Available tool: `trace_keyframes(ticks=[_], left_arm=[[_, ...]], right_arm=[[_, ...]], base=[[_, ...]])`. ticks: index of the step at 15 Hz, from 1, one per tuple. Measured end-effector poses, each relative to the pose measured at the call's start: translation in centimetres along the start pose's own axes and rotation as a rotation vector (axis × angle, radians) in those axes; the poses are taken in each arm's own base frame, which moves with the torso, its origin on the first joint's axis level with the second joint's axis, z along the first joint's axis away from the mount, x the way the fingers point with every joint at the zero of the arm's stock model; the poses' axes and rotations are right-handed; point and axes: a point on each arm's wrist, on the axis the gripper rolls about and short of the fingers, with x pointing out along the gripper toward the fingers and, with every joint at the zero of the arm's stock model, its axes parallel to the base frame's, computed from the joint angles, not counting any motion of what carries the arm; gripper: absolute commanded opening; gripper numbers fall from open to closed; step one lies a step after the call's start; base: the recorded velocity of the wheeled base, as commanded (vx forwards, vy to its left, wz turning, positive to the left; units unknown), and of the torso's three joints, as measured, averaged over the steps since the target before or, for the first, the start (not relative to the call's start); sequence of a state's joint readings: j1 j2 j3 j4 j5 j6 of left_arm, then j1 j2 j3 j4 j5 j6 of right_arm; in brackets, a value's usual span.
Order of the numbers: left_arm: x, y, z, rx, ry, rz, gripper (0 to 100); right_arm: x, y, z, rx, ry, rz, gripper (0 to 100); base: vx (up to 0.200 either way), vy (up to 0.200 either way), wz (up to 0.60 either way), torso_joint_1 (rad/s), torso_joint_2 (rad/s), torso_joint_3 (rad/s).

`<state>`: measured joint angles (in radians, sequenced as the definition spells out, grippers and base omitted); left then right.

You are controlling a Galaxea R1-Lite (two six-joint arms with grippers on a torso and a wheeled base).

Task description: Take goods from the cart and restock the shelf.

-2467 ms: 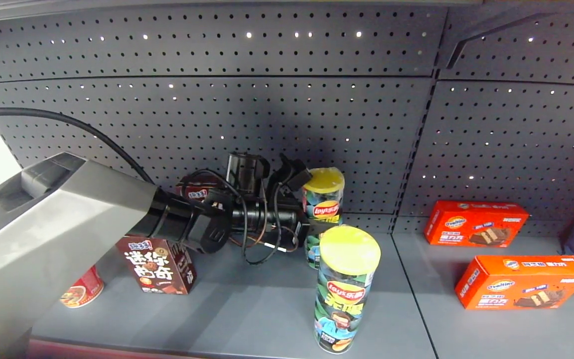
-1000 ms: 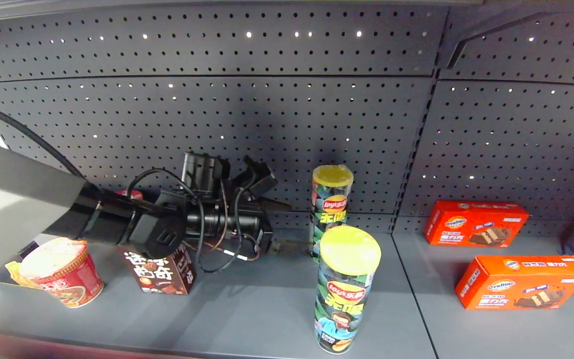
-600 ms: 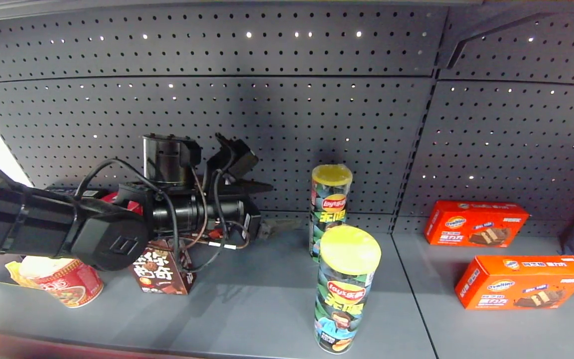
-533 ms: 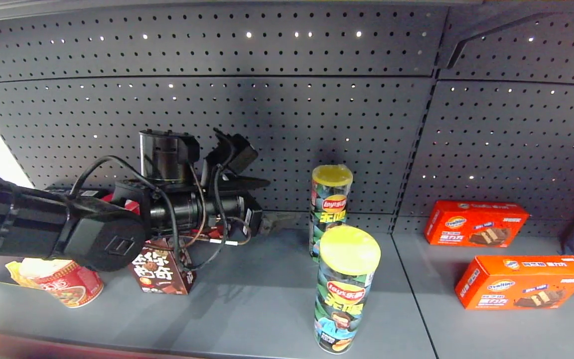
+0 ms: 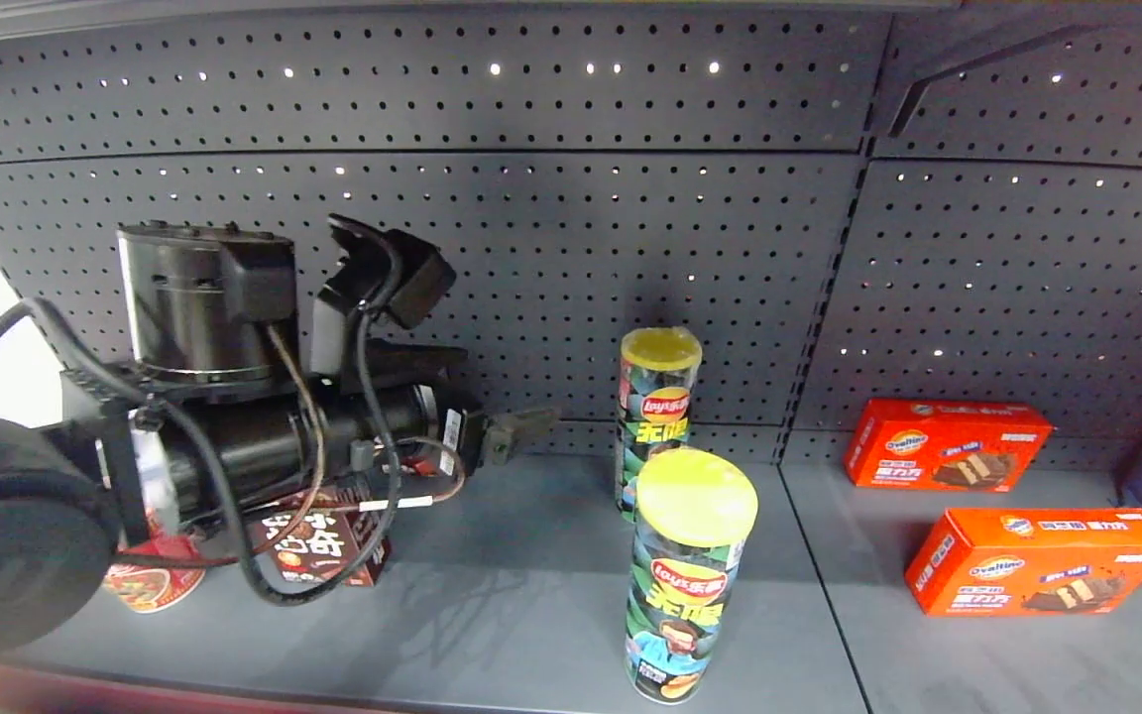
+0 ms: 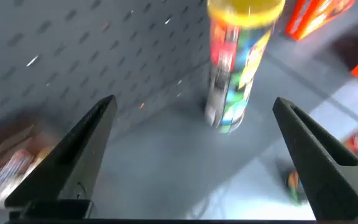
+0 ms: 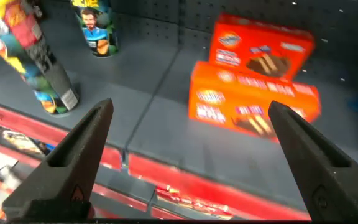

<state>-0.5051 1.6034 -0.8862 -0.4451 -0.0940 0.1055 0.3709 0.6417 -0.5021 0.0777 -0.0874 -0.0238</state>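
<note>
Pulled back: the left gripper (image 5: 512, 389) has left the rear chip can (image 5: 658, 416) and drawn away from it, wrist now higher. The can has not shifted; it stands upright at the back of the shelf (image 5: 531, 605), against the pegboard (image 5: 571, 248).

Left jaws: spread wide, nothing between them. In the wrist view (image 6: 194, 104) the rear chip can (image 6: 235, 68) is straight ahead of the fingertips, well apart, slightly toward one finger.

Right gripper (image 7: 191, 107): jaws also apart, empty. The orange boxes (image 7: 253, 106) lie ahead of them, and the front chip can (image 7: 42, 68) is off to one side.

Judgement: placement looks done; the next item must come from the cart.

Risks:
- The brown snack box (image 5: 328, 545) and noodle cup (image 5: 150, 585) sit directly under the left wrist, behind the jaws. A cable loop (image 5: 274, 598) hangs down at the box. A low or sideways retreat could snag or tip either one.
- The front chip can (image 5: 690, 575) is tall, narrow and near the shelf lip, so a brush from a returning arm could topple it.
</note>
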Motion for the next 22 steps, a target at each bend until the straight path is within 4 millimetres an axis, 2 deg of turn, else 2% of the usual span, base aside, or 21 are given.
trace_keyframes(ticks=[2, 5, 8, 11, 16, 22], left_arm=[[-2.1, 0.0, -0.4, 0.002, 0.006, 0.033, 100], [-4.7, -0.1, -1.2, 0.016, 0.073, 0.097, 100], [-5.7, -0.3, -1.6, 0.017, 0.068, 0.102, 100], [-6.0, -0.4, -2.1, 0.017, 0.054, 0.098, 100], [-6.0, -0.5, -3.1, 0.035, 0.071, 0.067, 100], [-5.7, -0.5, -3.4, 0.036, 0.087, 0.067, 100]], right_arm=[[2.5, 0.6, 0.9, -0.02, 0.052, 0.021, 100], [6.2, 2.9, 0.6, -0.057, 0.151, 0.099, 100], [9.7, 5.6, 0.5, -0.026, 0.153, 0.139, 100], [12.3, 7.3, -0.5, -0.048, 0.228, 0.153, 100], [14.7, 8.6, -2.0, -0.091, 0.332, 0.156, 100], [16.0, 10.0, -2.7, -0.124, 0.371, 0.183, 100]], base=[[0.0, 0.0, 0.0, 0.0, 0.0, 0.0], [0.0, 0.0, 0.0, 0.0, 0.0, 0.0], [0.0, 0.0, 0.0, 0.0, 0.0, 0.0], [0.0, 0.0, 0.0, 0.0, 0.0, 0.0], [0.0, 0.0, 0.0, 0.0, 0.0, 0.0], [0.0, 0.0, 0.0, 0.0, 0.0, 0.0]])
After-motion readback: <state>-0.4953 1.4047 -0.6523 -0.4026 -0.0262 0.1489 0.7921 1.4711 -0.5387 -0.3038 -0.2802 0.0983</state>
